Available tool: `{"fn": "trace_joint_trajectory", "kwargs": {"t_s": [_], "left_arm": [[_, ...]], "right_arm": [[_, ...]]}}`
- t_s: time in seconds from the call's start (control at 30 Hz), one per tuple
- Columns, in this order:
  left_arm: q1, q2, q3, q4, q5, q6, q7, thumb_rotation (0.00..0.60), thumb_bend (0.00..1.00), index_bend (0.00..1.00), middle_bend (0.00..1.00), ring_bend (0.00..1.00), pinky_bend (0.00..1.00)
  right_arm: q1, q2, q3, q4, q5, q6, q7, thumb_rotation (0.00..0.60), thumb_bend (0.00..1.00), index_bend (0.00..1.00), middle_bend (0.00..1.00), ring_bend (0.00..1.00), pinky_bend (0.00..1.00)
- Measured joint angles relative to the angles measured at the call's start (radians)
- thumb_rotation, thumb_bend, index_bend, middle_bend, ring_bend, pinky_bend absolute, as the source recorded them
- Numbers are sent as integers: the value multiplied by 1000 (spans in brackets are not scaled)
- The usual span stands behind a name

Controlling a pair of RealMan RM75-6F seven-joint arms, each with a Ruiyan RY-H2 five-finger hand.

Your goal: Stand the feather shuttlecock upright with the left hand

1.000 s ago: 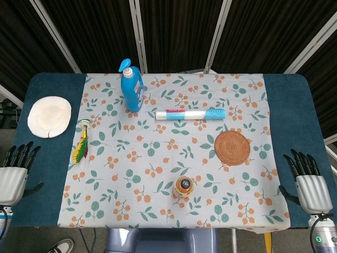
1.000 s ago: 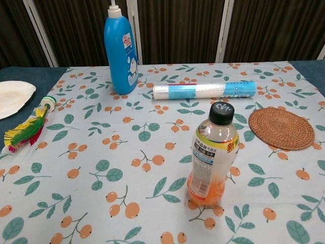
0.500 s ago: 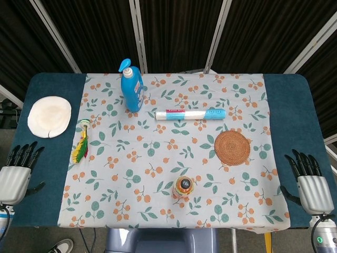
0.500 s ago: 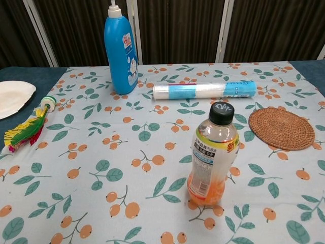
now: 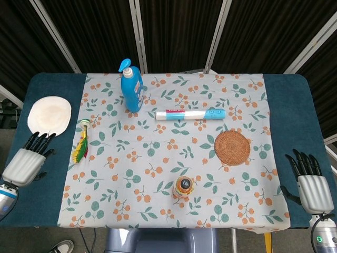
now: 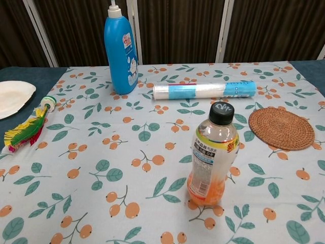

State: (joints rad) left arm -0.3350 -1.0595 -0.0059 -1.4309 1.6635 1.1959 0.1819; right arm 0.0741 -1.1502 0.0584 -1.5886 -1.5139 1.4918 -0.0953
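Shuttlecock [image 5: 80,146] lies flat at the left edge of the patterned cloth, just in front of the white plate [image 5: 49,116]. Long axis runs roughly front-to-back: white base away from the robot, feathers toward it. Left hand [image 5: 26,161] is the near one, fingers [image 5: 40,141] straight, slightly apart, holding nothing. Shuttlecock sits to that hand's right and a bit ahead, not touching. Right hand [image 5: 309,184] is far off at the opposite table edge, fingers spread, empty.

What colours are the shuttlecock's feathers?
The feather shuttlecock has green, yellow and red feathers with a pale base; the chest view shows them best.
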Motion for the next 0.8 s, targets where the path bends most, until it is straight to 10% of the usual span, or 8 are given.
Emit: {"fn": "trace_joint_trajectory", "kwargs": {"t_s": [0.8], "left_arm": [[-184,-258,63,423,150,-115,-86,600,180,391,0,0,0]], "right_arm": [[-2,-1,4,1,3,6,7,600,154,112,0,0,0]]}}
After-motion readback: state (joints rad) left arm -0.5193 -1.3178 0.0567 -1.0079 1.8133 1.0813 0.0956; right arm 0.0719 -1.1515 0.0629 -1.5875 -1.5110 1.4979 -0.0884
